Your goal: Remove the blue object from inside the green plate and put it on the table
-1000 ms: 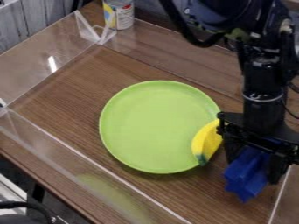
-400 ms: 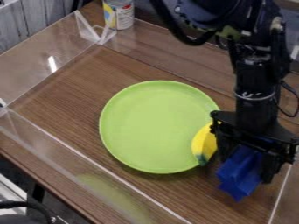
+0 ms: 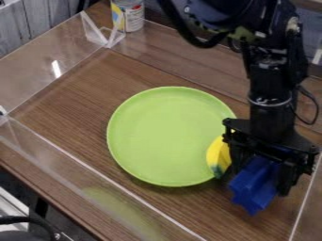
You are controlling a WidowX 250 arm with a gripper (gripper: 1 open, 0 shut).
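Just below my gripper (image 3: 266,169), to the right of the plate (image 3: 170,136), the blue block (image 3: 255,185) sits low over the table (image 3: 208,209), its long axis seeming to slant toward the plate's near side. Whether my fingers hold it or merely surround it, and how wide they stand, I cannot tell. They cover its upper part; its contact with the wood is unclear, and the banana's (image 3: 217,157) far end is hard to separate from me.

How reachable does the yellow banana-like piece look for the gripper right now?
Probably not directly: the gripper is down at the blue object, which would likely need clearing first. The yellow piece sits close alongside.
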